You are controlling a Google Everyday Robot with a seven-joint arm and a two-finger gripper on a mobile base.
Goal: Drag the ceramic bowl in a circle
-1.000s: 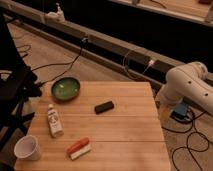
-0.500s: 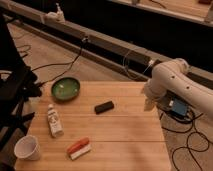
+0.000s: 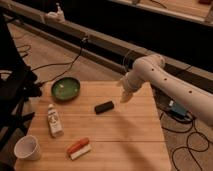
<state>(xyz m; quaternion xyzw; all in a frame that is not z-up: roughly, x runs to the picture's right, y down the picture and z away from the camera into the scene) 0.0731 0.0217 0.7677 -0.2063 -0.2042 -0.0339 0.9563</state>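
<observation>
Swinging in from the right, the gripper (image 3: 125, 94) has been brought over the table's (image 3: 125, 135) far right part; it is part open. The ceramic bowl (image 3: 65, 89) sits untouched at the far left corner, well apart, so dragging is not yet begun.

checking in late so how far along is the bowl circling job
Done: nothing visible; the ceramic bowl sits near the far left corner of the table, untouched. In hand: the tool hangs over the table's right side, beside the black block, well apart from the bowl. Left: reach the bowl, make contact, drag it round a full circle.
</observation>
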